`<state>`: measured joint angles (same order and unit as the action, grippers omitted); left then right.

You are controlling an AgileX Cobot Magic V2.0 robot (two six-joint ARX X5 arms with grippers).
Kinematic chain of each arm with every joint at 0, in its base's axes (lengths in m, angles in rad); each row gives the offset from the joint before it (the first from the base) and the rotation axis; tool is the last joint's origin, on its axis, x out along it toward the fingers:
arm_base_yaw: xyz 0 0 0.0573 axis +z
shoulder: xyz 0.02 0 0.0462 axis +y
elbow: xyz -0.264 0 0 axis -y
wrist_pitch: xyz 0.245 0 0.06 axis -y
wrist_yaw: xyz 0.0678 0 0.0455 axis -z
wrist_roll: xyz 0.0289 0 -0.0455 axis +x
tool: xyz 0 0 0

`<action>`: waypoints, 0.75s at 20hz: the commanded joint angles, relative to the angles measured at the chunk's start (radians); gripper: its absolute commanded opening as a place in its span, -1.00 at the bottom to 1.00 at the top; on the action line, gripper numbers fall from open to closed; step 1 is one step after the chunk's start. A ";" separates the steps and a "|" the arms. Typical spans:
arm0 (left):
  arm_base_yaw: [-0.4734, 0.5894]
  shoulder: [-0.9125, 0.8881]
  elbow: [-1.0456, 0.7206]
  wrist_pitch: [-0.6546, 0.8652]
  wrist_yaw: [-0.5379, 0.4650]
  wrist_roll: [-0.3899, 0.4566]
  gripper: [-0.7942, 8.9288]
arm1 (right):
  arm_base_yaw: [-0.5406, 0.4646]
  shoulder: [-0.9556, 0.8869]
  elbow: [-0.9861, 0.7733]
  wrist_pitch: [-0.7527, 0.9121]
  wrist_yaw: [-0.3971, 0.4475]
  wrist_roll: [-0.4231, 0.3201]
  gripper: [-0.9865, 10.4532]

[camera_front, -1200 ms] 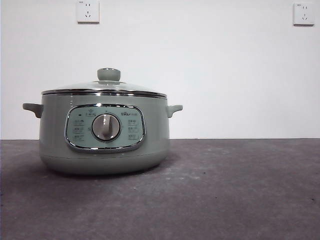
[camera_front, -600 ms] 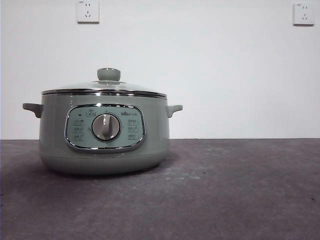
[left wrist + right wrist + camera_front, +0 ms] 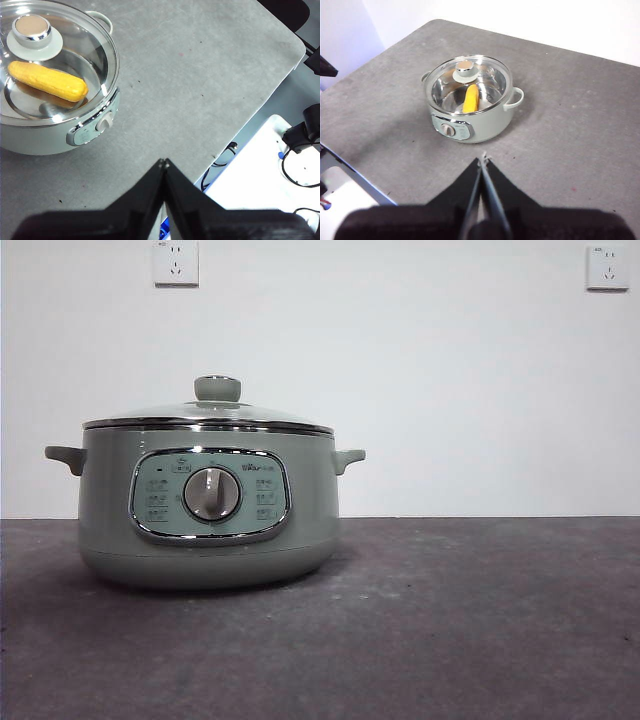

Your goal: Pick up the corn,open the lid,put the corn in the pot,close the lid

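The sage-green pot (image 3: 205, 505) stands on the grey table, left of centre in the front view. The glass lid (image 3: 210, 416) sits closed on it, knob on top. The yellow corn (image 3: 47, 81) lies inside the pot under the lid; it also shows in the right wrist view (image 3: 470, 98). My left gripper (image 3: 164, 162) is shut and empty, held high above the table, away from the pot (image 3: 60, 130). My right gripper (image 3: 483, 159) is shut and empty, high above the table in front of the pot (image 3: 470, 117). Neither arm shows in the front view.
Two wall sockets (image 3: 176, 262) hang on the white wall behind. The table edge (image 3: 270, 95) lies near the left gripper, with cables and a white surface (image 3: 260, 170) beyond it. The table's grey top (image 3: 480, 620) stretches right of the pot.
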<state>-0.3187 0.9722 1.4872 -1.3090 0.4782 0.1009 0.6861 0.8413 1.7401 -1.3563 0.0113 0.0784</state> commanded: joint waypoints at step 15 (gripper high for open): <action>0.027 0.008 0.005 0.089 -0.075 0.033 -0.84 | 0.000 0.000 -0.006 -0.024 0.008 -0.005 -0.83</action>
<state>-0.2947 0.9928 1.4895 -1.2396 0.4042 0.0826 0.6861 0.8413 1.7401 -1.3563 0.0185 0.0784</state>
